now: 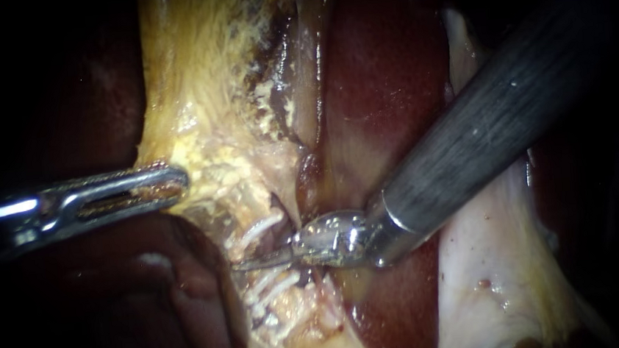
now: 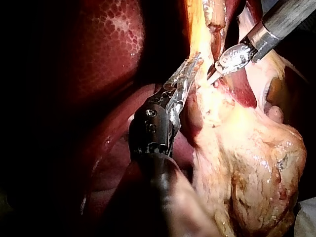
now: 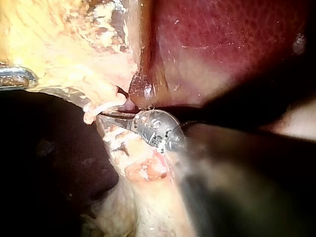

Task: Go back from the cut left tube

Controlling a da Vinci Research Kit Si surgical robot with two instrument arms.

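Endoscope view: left instrument [image 1: 176, 181] jaws clamp yellow tissue [image 1: 200, 94]; right instrument [image 1: 250, 263] blades lie closed together, tip between white clips [image 1: 262, 226], beside liver [image 1: 383, 79].

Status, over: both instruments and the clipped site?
Left instrument end effector shut on yellow fatty tissue. Right instrument end effector shut, tip between two small white ridged clips, not yet backed off. Nothing seen blocking its retreat.

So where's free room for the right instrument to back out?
Free: the gap over the liver, where the right instrument comes in from the upper right. Crowded: its tip lies between white clips, and the left instrument grips yellowish tissue nearby.
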